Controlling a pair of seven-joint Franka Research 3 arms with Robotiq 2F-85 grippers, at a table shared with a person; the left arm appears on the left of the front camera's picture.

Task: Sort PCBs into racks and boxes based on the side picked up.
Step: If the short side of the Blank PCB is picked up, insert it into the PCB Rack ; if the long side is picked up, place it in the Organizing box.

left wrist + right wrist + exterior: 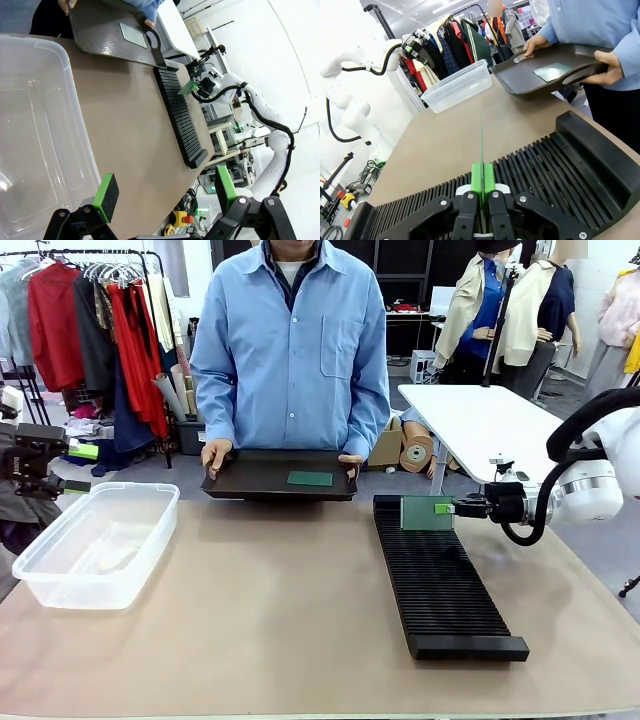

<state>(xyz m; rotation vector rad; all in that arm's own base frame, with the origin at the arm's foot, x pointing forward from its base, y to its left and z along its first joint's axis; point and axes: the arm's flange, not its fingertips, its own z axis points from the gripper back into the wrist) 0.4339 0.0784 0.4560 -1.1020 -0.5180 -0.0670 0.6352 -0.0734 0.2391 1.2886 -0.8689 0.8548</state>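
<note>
The right gripper (446,508) has its jaws pressed together on a PCB (425,512), pinching it by one edge between the green pads (476,177). The board stands upright and juts straight out past the fingertips. Directly below the jaws lies the rack (440,580), and the board is over its far-end slots. Whether its lower edge sits in a slot or hangs just above, I cannot tell.

Beyond the jaws, off the rack's far end, a person's hands (215,456) grip a black tray (255,475) by its two handles. A second PCB (310,478) lies flat in the tray, green face up.

The left gripper (165,191) has its jaws spread wide, pads well apart. The clear tub (75,115) lies ahead of these jaws and to one side, its rim near one pad. The tub's floor shows plainly through its clear walls.

The front view gives the held board's broad green face and its place over the rack's end. The right wrist view gives it edge-on, a thin green line rising from between the closed pads and running out over the crosswise slots. The left wrist view shows the gap between the left jaws. Well beyond them, across the table, it also shows the right gripper holding the board at the rack's far end.
</note>
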